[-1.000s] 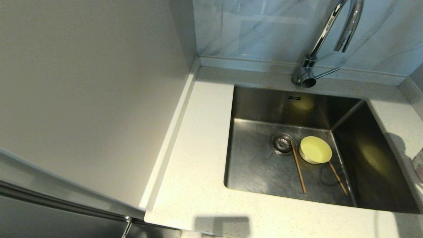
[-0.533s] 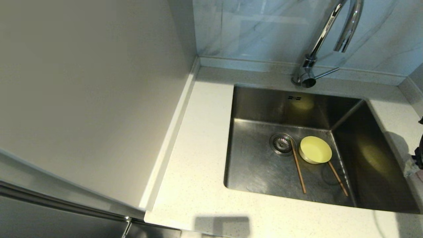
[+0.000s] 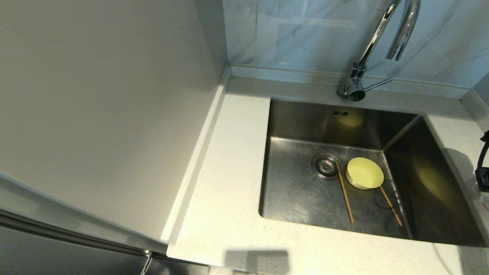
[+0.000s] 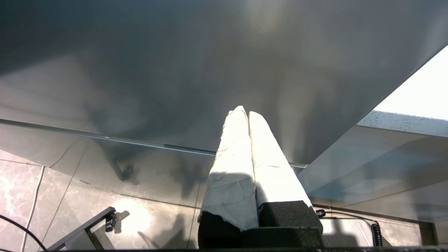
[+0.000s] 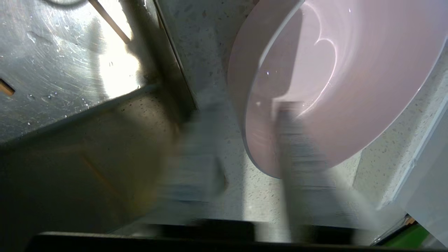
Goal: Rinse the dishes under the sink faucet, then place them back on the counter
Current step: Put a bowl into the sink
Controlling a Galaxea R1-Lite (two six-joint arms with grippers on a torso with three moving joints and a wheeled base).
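A yellow-green bowl (image 3: 365, 173) sits upright in the sink (image 3: 298, 191) beside the drain strainer (image 3: 325, 166). Two chopsticks (image 3: 345, 194) (image 3: 390, 206) lie on the basin floor either side of it. The faucet (image 3: 382, 30) arches over the back of the sink. In the right wrist view a pale pink bowl (image 5: 350, 70) rests tilted on the counter (image 5: 210, 42) right of the sink. My right gripper (image 5: 246, 108) straddles its rim, one finger inside and one outside, both blurred and apart. My left gripper (image 4: 245, 112) is shut and empty, parked low by the cabinet front.
A tall pale cabinet panel (image 3: 95, 114) stands on the left. The counter (image 3: 229, 172) runs between it and the sink. A marbled wall panel (image 3: 298, 34) backs the faucet. Part of my right arm (image 3: 482, 172) shows at the far right edge.
My right arm has come into the head view at the right edge, over the spot where the pink bowl's edge showed. Bowl and chopsticks in the sink have not moved.
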